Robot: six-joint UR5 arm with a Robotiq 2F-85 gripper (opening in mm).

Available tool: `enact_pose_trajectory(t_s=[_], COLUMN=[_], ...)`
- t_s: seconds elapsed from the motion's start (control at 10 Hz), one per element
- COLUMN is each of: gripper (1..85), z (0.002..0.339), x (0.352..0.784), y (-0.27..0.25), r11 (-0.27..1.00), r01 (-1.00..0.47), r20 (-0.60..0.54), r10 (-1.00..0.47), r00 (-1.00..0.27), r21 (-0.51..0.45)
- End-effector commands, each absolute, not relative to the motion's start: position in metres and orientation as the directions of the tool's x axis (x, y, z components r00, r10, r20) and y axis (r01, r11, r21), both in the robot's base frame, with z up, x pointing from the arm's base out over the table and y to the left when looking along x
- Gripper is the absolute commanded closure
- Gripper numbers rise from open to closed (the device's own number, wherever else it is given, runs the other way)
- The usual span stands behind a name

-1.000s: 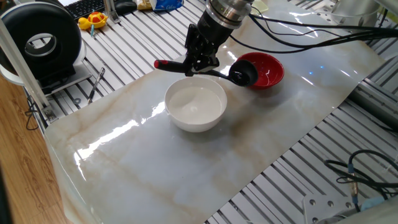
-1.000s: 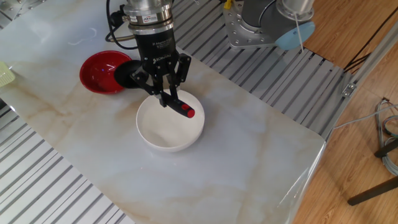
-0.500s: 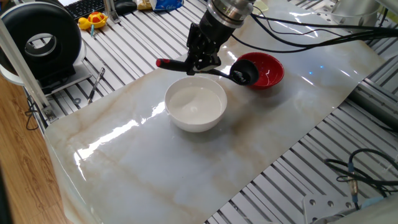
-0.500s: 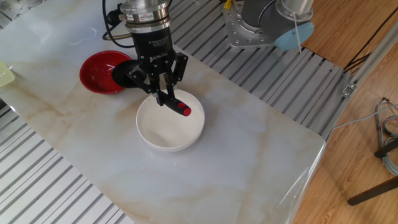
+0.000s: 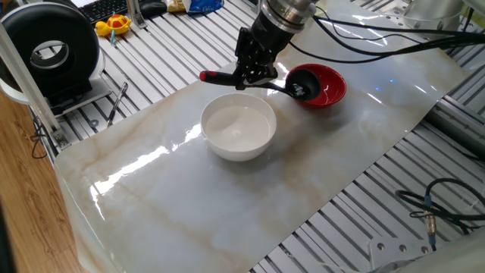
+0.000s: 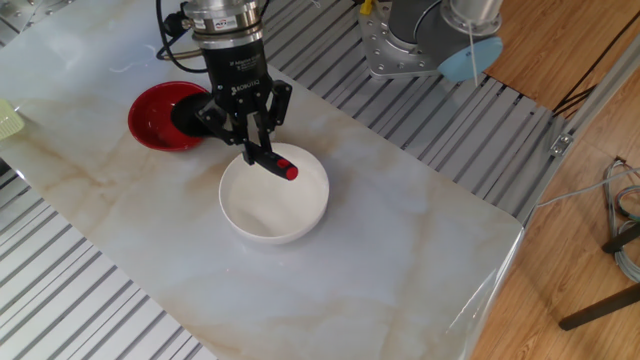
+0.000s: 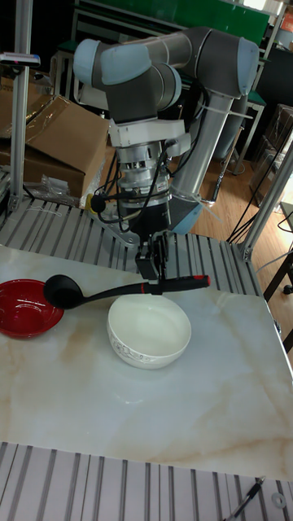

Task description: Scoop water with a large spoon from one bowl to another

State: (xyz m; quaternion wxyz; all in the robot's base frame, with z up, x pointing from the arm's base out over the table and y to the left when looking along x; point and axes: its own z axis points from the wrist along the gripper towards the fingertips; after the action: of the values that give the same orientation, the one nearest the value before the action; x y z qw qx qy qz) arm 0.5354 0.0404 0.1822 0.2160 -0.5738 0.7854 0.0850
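Observation:
My gripper [image 5: 254, 73] [image 6: 251, 150] [image 7: 155, 280] is shut on the thin handle of the large spoon [image 5: 274, 86] [image 7: 114, 291], which it holds roughly level above the table. The spoon's red tip [image 6: 287, 171] hangs over the white bowl [image 5: 238, 127] [image 6: 272, 197] [image 7: 149, 332]. Its black scoop [image 5: 303, 89] [image 6: 185, 114] [image 7: 59, 287] sits above the near rim of the red bowl [image 5: 326, 85] [image 6: 152, 118] [image 7: 23, 308]. Water [image 5: 236, 123] shows only as a faint sheen inside the white bowl. I cannot tell what the scoop holds.
Both bowls stand on a marble-patterned mat [image 5: 227, 197] over a slatted metal table. A black round device [image 5: 53, 47], a yellow toy [image 5: 114, 26] and a keyboard lie at the far left. Cables [image 5: 447, 206] trail at the right. A cardboard box [image 7: 57, 138] sits behind the arm.
The gripper has carried the spoon slightly sideways toward the red bowl, so the scoop has moved a little further over that bowl's rim. Both bowls have stayed put.

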Motion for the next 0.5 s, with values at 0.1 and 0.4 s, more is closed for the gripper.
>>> enact_pose_trajectory(t_s=[0.1, 0.4], gripper=[84.3, 84.3], z=[0.1883, 0.1869], x=[0.5397, 0.5378], y=[0.0449, 0.0383], r11=[0.363, 0.349], r01=[-0.926, -0.931], r20=[-0.477, -0.473], r10=[-0.835, -0.841], r00=[-0.273, -0.261], r21=[-0.104, -0.107])
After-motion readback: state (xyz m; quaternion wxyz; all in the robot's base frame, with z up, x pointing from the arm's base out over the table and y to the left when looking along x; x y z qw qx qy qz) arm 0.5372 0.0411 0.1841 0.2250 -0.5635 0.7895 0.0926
